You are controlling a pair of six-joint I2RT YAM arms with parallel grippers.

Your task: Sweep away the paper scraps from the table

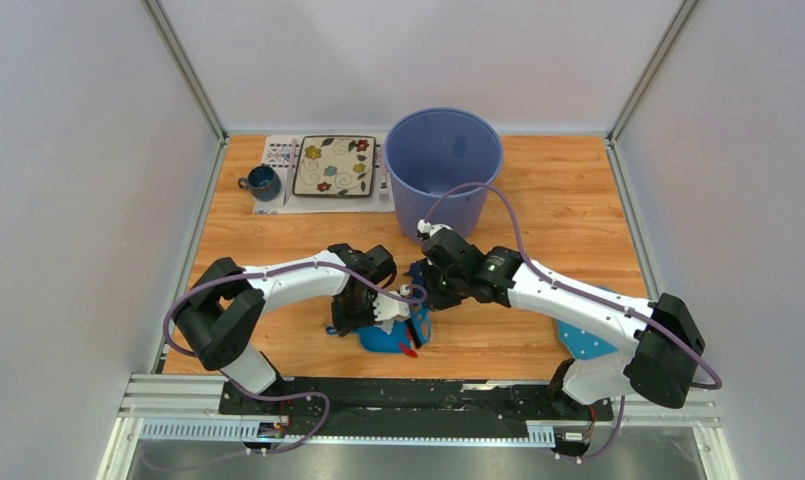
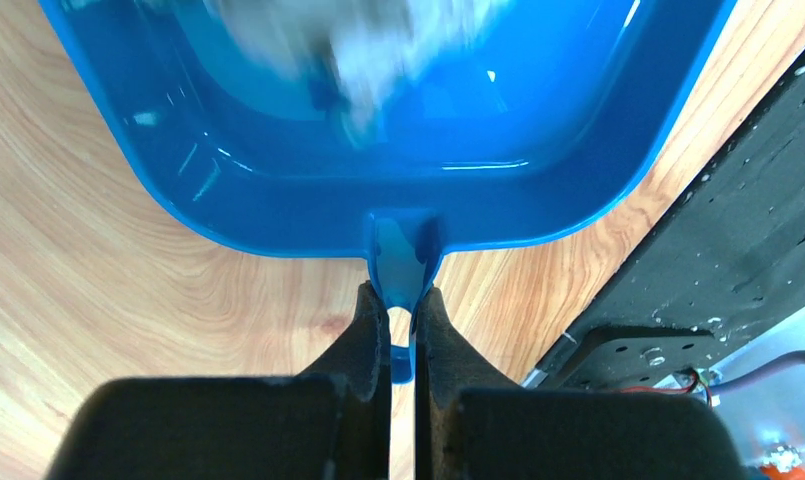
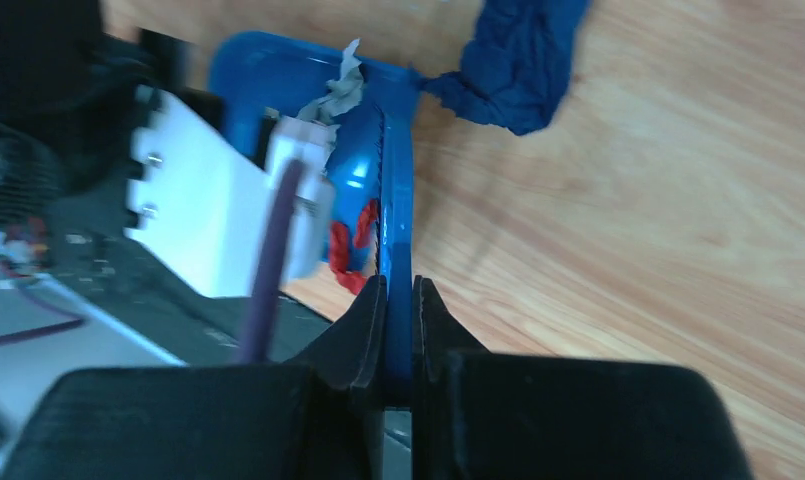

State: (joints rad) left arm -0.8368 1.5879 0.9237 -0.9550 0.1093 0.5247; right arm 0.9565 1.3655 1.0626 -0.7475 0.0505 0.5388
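Bucket (image 1: pixel 443 190), plate (image 1: pixel 335 165), mug (image 1: pixel 263 183) — far side.

Table: the table (image 1: pixel 568 200) is a flat orange-brown top with wood grain, and a metal frame runs along its edges.
Far left corner: a patterned white placemat (image 1: pixel 278 150) lies flat here, and a dark blue mug (image 1: pixel 263 183) stands upright at its left border.
Far edge, middle: a blue bucket (image 1: pixel 443 170) stands upright on the wood.
Near edge, middle: a blue dustpan (image 1: pixel 383 340) rests on the wood.
Beside the dustpan: a dark blue paper scrap (image 3: pixel 518 60) lies crumpled on the wood, reaching the dustpan's rim.
Near right corner: a blue polka-dot cloth (image 1: pixel 583 340) lies flat and is partly hidden.
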